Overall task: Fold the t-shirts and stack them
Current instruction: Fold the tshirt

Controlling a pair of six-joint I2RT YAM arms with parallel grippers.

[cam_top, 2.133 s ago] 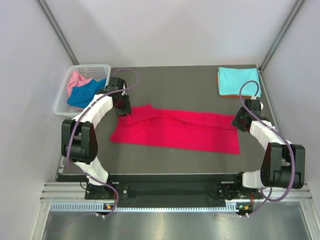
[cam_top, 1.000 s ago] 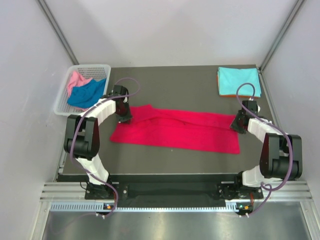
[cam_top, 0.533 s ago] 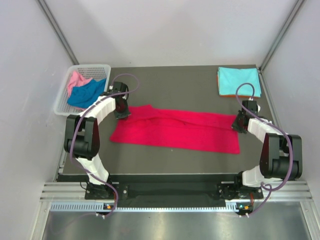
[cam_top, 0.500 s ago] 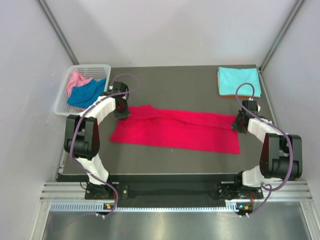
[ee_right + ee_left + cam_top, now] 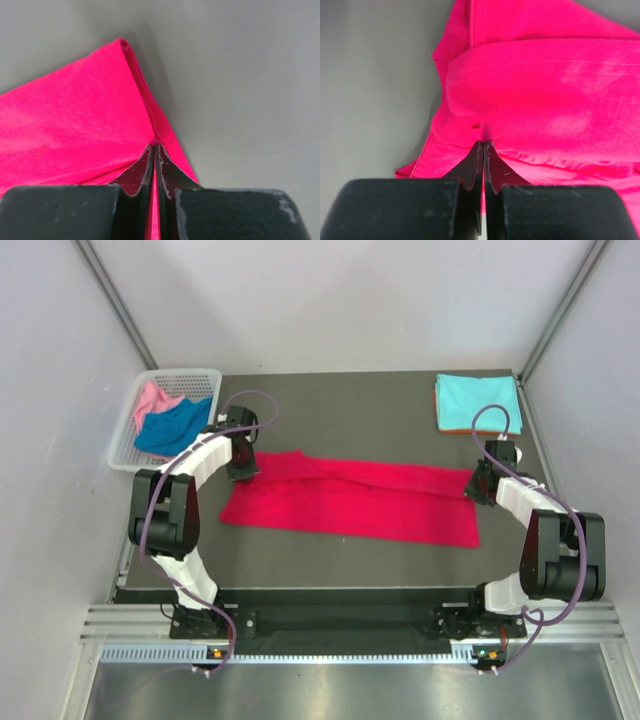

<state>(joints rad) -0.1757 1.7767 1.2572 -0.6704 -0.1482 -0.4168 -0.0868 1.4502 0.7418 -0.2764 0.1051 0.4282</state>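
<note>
A crimson red t-shirt point(image 5: 350, 500) lies as a long folded band across the middle of the dark table point(image 5: 340, 410). My left gripper point(image 5: 246, 468) is shut on the cloth at the shirt's far left end point(image 5: 485, 125); a thin strip of red shows between its fingers point(image 5: 472, 165). My right gripper point(image 5: 478, 483) is shut on the shirt's far right corner point(image 5: 125, 100), red cloth pinched between its fingers point(image 5: 167, 170). A folded light turquoise t-shirt point(image 5: 477, 400) rests on an orange one point(image 5: 460, 429) at the back right. Royal blue point(image 5: 175, 425) and pink point(image 5: 152, 400) t-shirts lie crumpled in the basket.
A white plastic lattice basket point(image 5: 130, 430) stands off the table's back left corner. Grey walls close in the left, right and back sides. The arm bases sit on a rail point(image 5: 340, 625) at the near edge.
Both grippers have closed on the red shirt's far corners. The left gripper has come down onto the cloth; the shirt lies as before.
</note>
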